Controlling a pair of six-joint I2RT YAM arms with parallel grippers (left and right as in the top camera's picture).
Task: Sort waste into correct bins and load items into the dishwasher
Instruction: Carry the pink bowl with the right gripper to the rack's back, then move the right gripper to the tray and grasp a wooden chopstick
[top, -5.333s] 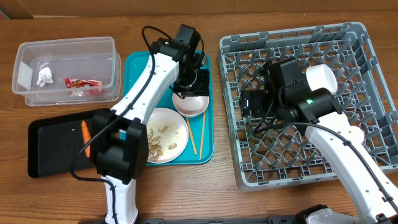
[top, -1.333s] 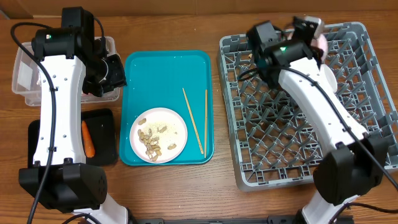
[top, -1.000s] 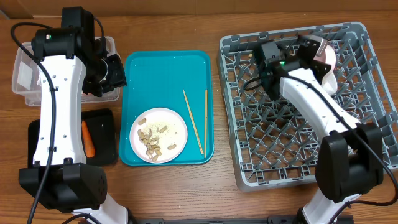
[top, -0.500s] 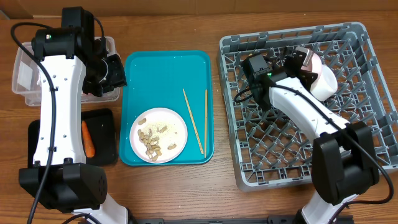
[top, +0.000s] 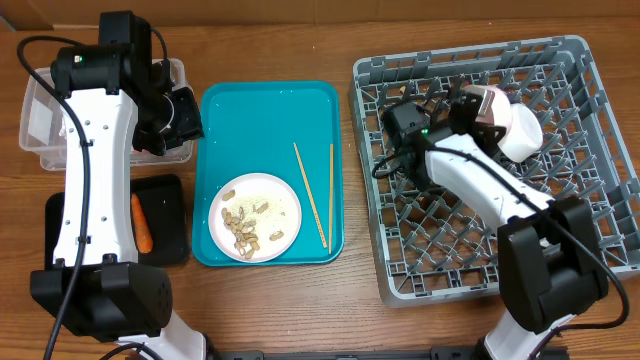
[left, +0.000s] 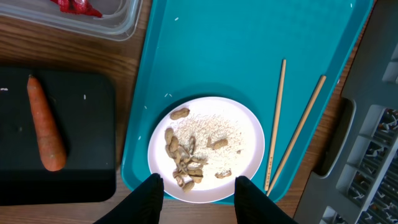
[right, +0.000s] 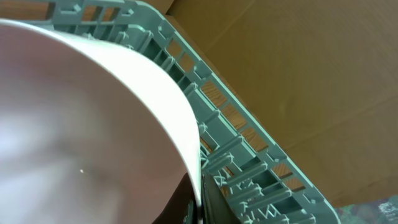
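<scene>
While the pink bowl (right: 74, 124) is gripped by its rim in the fully closed right gripper (top: 472, 98) over the far part of the grey rack (top: 560, 230), just beside a white cup (top: 522, 132), the left gripper (left: 198, 190) is held partly open and empty near the clear tub (top: 40, 120).

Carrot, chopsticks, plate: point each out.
carrot (left: 45, 127), left wrist view, mid-body.
chopsticks (left: 275, 121), left wrist view, middle of the left stick.
plate (left: 244, 124), left wrist view, bare upper-right area.
</scene>
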